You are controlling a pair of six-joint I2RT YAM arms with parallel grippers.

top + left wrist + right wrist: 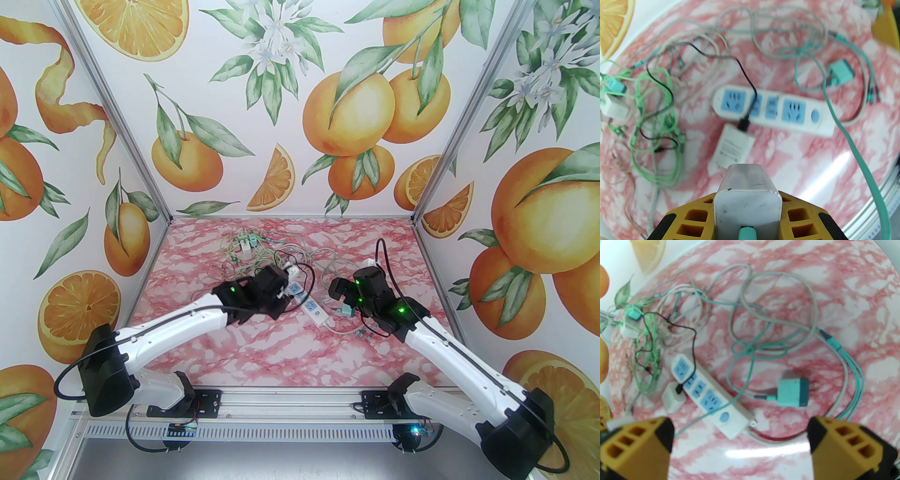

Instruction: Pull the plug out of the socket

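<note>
Looking from above, you are seeing the left gripper (282,294) hovering at the far end of the single power strip (315,310) mid-worktop, the right gripper (341,297) beside its near half. Through the left wrist, its jaws are clamping one white plug (747,194) clear of the strip, so you should, I think, be carrying it off gently, its teal cable (857,159) draping across the strip; two more white plugs (732,145) are lying loose. Through the right wrist, the jaws are standing wide above one teal plug (793,392) resting free, a second teal plug (634,313) lying toward the far left corner.

Teal plug (793,392) lay on its side, unplugged, prongs pointing away from the white blue-faced power strip (710,399) lying flat nearby.
</note>
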